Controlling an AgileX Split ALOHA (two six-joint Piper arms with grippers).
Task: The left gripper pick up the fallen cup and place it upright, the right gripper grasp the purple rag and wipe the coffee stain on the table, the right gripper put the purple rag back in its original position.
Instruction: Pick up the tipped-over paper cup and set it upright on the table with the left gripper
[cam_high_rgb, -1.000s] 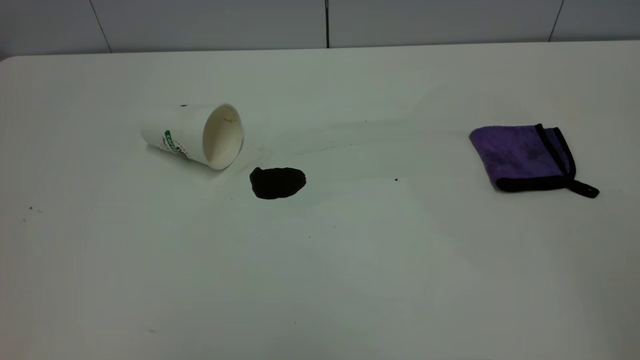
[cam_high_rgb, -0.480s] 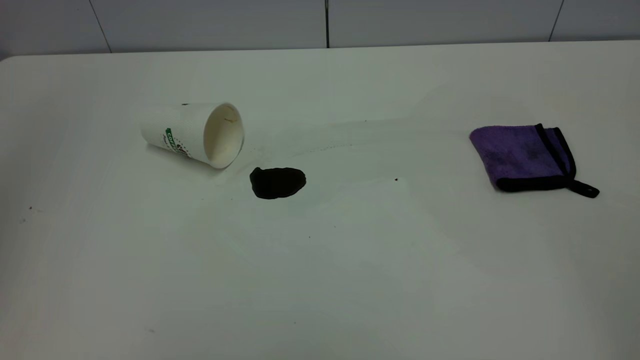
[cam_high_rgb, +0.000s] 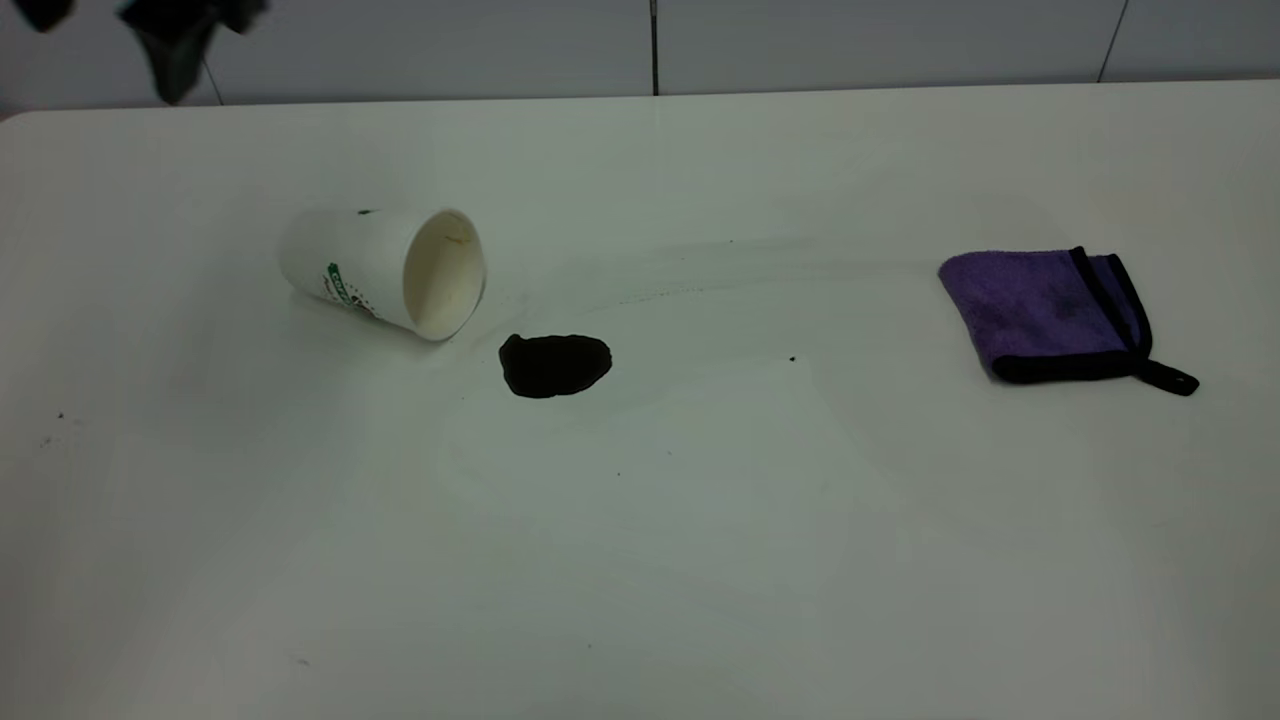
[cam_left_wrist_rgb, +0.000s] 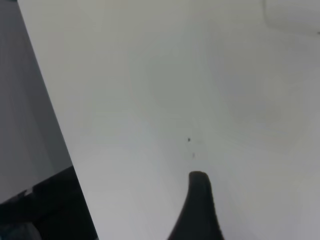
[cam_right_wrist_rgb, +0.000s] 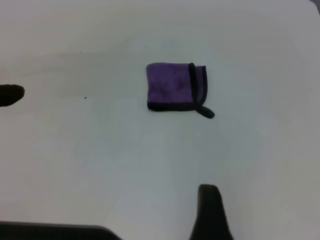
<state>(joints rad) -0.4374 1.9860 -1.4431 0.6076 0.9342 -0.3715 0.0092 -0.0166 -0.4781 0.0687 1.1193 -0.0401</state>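
– What do we see that's new?
– The left gripper (cam_high_rgb: 150, 30) has entered at the far left corner, above the table (cam_high_rgb: 640, 560); we cannot tell its jaws.
– And the rest?
– Unmoved: cup (cam_high_rgb: 385, 268) on its side, stain (cam_high_rgb: 555, 364) beside its mouth, rag (cam_high_rgb: 1050, 313) well right.

the left gripper (cam_high_rgb: 110, 20) shows as matte black, blurred tapering shapes with no markings legible. in its wrist view one black fingertip (cam_left_wrist_rgb: 198, 181) is rounded. the right gripper's black finger (cam_right_wrist_rgb: 210, 200) is likewise blunt-tipped, above a dark textured edge.
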